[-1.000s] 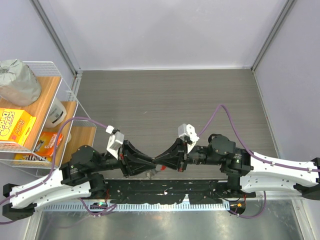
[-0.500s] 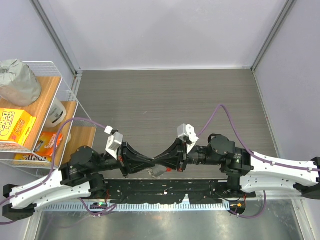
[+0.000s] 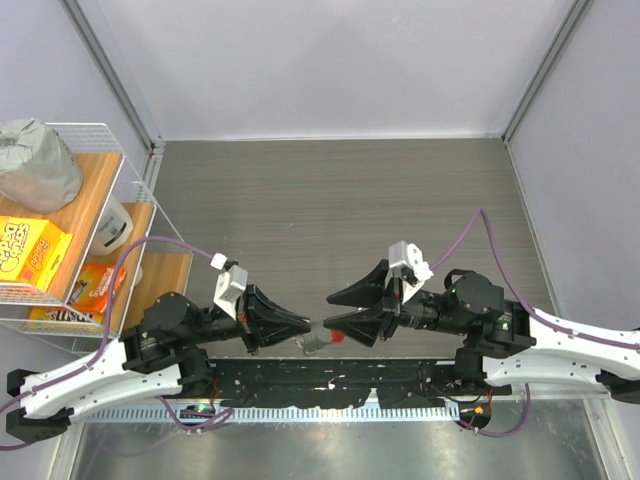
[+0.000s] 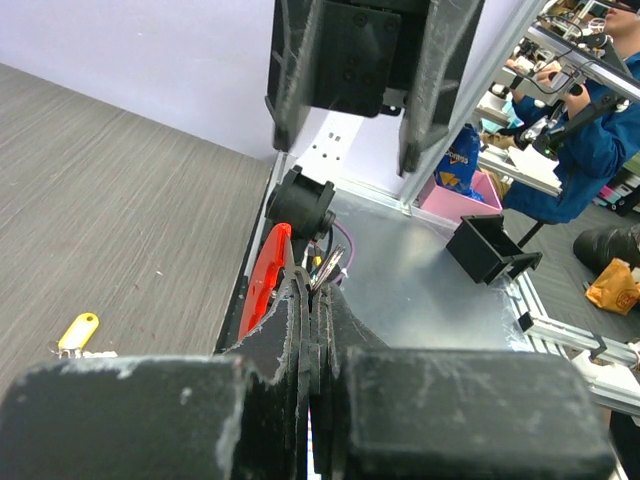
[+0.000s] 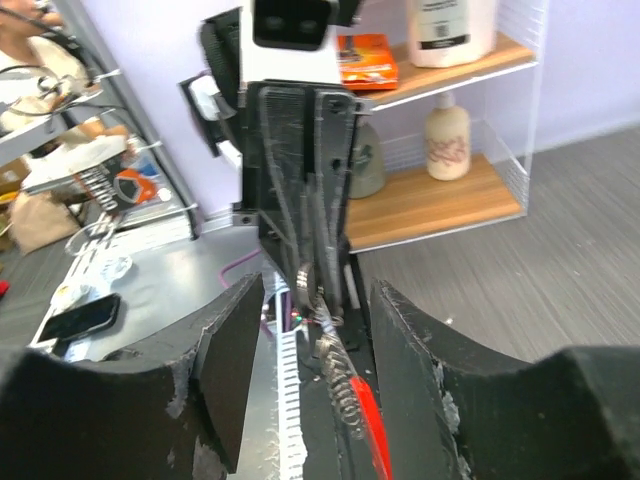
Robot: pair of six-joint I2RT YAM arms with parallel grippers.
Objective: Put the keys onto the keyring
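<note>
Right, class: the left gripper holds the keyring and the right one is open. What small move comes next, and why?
Probably send the right gripper toward the key and lower over it. The left gripper is shut on the keyring, the right jaws stand open and empty, and the yellow-tagged key lies loose on the table, apart from the ring.

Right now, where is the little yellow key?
The yellow key lies on the table, lower left in the left wrist view, apart from the keyring.
</note>
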